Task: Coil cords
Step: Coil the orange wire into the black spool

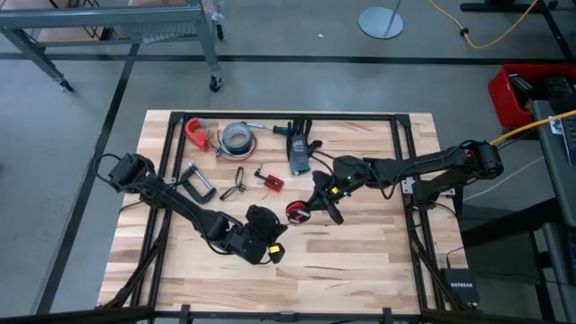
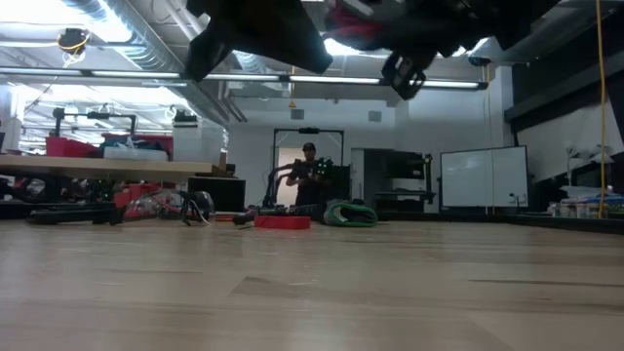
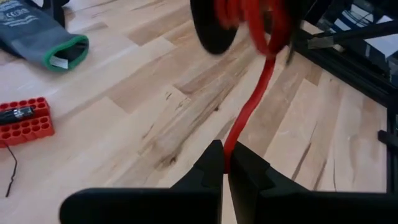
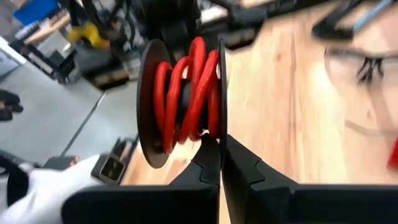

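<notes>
A black spool (image 4: 149, 112) wound with red cord (image 4: 186, 93) hangs above the table's middle (image 1: 295, 212). My right gripper (image 4: 221, 149), reaching in from the right (image 1: 312, 209), is shut on the spool. My left gripper (image 3: 225, 163), just nearer the table's front (image 1: 273, 250), is shut on the free run of the red cord (image 3: 249, 112), which leads from the spool (image 3: 214, 28). A thin black wire (image 1: 236, 184) and a small red block (image 1: 270, 180) lie on the table behind the spool and a little to its left, untouched. My left gripper pinches the red cord's free run (image 3: 232, 144) between its two fingers. The cord goes nearly straight from the fingers to the spool, clear of the table. My right gripper pinches the rim of one spool flange (image 4: 221, 127) between its two fingers. The spool is lifted clear of the table, its flanges on edge.
A grey-green glove (image 1: 300, 153) lies at the back, also in the left wrist view (image 3: 43, 37). A grey tape roll (image 1: 238, 137), a red clamp (image 1: 195, 133) and a metal C-clamp (image 1: 196, 180) lie back left. A person (image 2: 310, 175) stands beyond the table.
</notes>
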You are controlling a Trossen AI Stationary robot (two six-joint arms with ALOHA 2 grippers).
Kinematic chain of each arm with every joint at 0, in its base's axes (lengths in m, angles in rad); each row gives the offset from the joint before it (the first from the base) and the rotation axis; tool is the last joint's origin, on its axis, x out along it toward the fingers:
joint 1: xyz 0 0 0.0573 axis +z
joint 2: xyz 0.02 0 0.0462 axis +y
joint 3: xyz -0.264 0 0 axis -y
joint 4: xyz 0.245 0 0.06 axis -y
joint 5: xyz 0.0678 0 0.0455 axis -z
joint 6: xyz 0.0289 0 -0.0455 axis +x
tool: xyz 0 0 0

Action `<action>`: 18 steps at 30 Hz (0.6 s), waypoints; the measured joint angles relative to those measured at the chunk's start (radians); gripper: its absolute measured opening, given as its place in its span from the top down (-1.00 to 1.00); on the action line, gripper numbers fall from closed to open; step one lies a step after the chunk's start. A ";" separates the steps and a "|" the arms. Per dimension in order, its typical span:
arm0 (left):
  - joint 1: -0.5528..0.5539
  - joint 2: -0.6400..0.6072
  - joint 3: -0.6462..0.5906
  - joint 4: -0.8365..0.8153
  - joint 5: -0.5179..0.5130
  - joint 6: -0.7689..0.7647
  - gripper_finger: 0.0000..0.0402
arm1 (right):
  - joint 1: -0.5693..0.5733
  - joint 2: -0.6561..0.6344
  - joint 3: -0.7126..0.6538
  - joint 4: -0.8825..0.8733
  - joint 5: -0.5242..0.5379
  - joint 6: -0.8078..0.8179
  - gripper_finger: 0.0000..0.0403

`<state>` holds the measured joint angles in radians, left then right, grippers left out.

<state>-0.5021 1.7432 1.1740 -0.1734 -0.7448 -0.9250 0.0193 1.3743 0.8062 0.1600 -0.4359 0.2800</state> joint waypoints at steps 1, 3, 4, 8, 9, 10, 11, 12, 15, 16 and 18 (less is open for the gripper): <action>-0.002 0.000 0.000 0.001 0.000 0.000 0.99 | 0.000 0.000 0.000 -0.023 -0.005 0.000 0.99; -0.002 0.000 0.000 0.001 0.000 -0.002 0.99 | 0.000 0.000 0.000 -0.063 -0.011 0.000 0.99; -0.002 0.000 0.000 0.001 0.001 -0.002 0.99 | 0.000 0.000 0.000 -0.082 -0.015 0.000 0.99; 0.008 0.000 0.000 0.001 0.001 0.016 0.99 | 0.000 0.000 0.000 -0.148 -0.029 -0.007 0.99; 0.013 0.000 0.000 0.001 0.001 0.019 0.99 | 0.000 0.000 0.001 -0.165 -0.029 -0.014 0.99; 0.015 0.000 0.000 0.001 0.001 0.021 0.99 | 0.000 0.000 0.001 -0.182 -0.029 -0.019 0.99; 0.018 0.000 0.000 0.001 0.001 0.021 0.99 | 0.000 0.000 0.000 -0.197 -0.029 -0.022 0.99; 0.019 0.000 0.000 0.002 0.001 0.021 0.99 | 0.000 0.000 0.000 -0.211 -0.029 -0.023 0.99; 0.020 0.000 0.000 0.002 0.001 0.022 0.99 | 0.000 0.000 0.001 -0.256 -0.029 -0.030 0.99; 0.020 0.000 0.000 0.002 0.001 0.022 0.99 | 0.000 0.000 0.001 -0.267 -0.029 -0.036 0.99; 0.020 -0.004 0.000 0.002 0.001 0.023 0.99 | 0.000 0.000 0.002 -0.290 -0.029 -0.048 0.99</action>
<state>-0.4824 1.7394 1.1740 -0.1718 -0.7433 -0.9016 0.0193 1.3743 0.8078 -0.1299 -0.4644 0.2321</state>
